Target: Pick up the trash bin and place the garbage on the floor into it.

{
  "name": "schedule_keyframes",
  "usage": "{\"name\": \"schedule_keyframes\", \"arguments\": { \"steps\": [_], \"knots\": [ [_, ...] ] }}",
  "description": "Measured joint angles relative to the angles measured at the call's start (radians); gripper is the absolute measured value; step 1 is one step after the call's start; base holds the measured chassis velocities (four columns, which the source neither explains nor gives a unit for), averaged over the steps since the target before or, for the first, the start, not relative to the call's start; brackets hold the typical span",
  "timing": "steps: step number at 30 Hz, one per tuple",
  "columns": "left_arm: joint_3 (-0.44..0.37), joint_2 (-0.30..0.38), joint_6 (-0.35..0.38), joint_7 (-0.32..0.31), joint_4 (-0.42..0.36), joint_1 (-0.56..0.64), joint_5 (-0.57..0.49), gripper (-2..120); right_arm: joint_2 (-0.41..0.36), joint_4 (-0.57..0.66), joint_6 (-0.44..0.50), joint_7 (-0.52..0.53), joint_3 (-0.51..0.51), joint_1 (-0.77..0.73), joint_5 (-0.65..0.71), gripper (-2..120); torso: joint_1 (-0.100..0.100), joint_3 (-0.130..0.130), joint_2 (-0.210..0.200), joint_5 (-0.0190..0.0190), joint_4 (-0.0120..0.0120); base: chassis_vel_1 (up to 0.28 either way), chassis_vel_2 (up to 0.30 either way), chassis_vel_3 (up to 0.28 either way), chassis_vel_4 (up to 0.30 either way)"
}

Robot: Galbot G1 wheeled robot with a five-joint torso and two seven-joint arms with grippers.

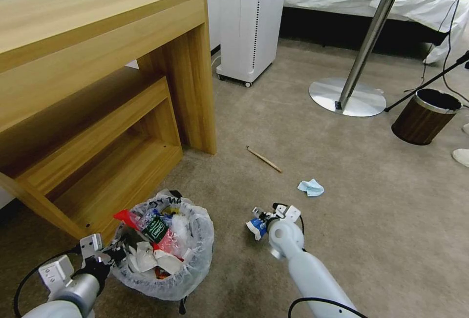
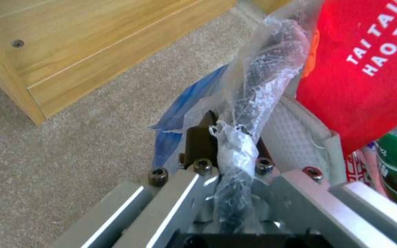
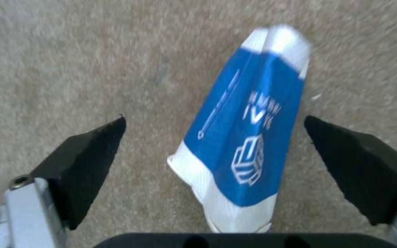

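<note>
Carefully now: right gripper (image 3: 214, 144) spread wide over the blue-white carton (image 3: 244, 137), left gripper (image 2: 228, 151) pinching the rim of the trash bin (image 1: 163, 247).

Lying on the floor (image 1: 342, 240), the carton sits tilted between the open fingers (image 3: 83, 162), nearer one than the other, so closing could nudge or twist it away instead of catching it. That bin hangs by its thin liner bag (image 2: 263, 75) and rim, already heaped with litter; a jolt might tear the plastic or spill things. A wooden stick (image 1: 264, 159) and blue mask (image 1: 310, 187) lie farther off.
</note>
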Motion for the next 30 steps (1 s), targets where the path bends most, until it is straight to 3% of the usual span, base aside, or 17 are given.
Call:
{"name": "schedule_keyframes", "arguments": {
  "steps": [11, 13, 23, 26, 30],
  "knots": [
    [0.001, 0.000, -0.004, -0.002, 0.019, -0.014, 0.000, 1, -0.003, -0.025, 0.015, -0.026, -0.010, -0.012, -0.060, 67, 0.000, 0.000, 0.000, -0.0001, 0.0000, 0.000, 0.000, 0.000, 0.000],
    [0.004, 0.001, -0.004, -0.003, 0.020, -0.019, -0.001, 1, -0.008, -0.035, 0.021, -0.037, -0.011, -0.015, -0.073, 53, 0.000, 0.000, 0.000, 0.0000, -0.0001, 0.000, 0.000, 0.000, 0.000],
    [0.011, -0.004, -0.009, -0.003, 0.020, -0.016, -0.001, 1, 0.001, -0.085, 0.046, -0.069, -0.024, -0.016, -0.112, 22, 0.000, 0.000, 0.000, -0.0002, -0.0002, 0.000, 0.000, 0.000, 0.000],
    [0.011, -0.004, -0.013, -0.003, 0.020, -0.011, -0.001, 1, 0.001, -0.088, 0.054, -0.082, -0.035, -0.017, -0.128, 4, 0.000, 0.000, 0.000, -0.0001, 0.0000, 0.000, 0.000, 0.000, 0.000],
    [0.007, 0.000, -0.014, -0.002, 0.023, -0.013, -0.001, 1, -0.035, -0.021, 0.064, -0.110, -0.043, -0.039, -0.130, 0, 0.000, 0.000, 0.000, 0.0002, 0.0000, 0.000, 0.000, 0.000, 0.000]
  ]
}}
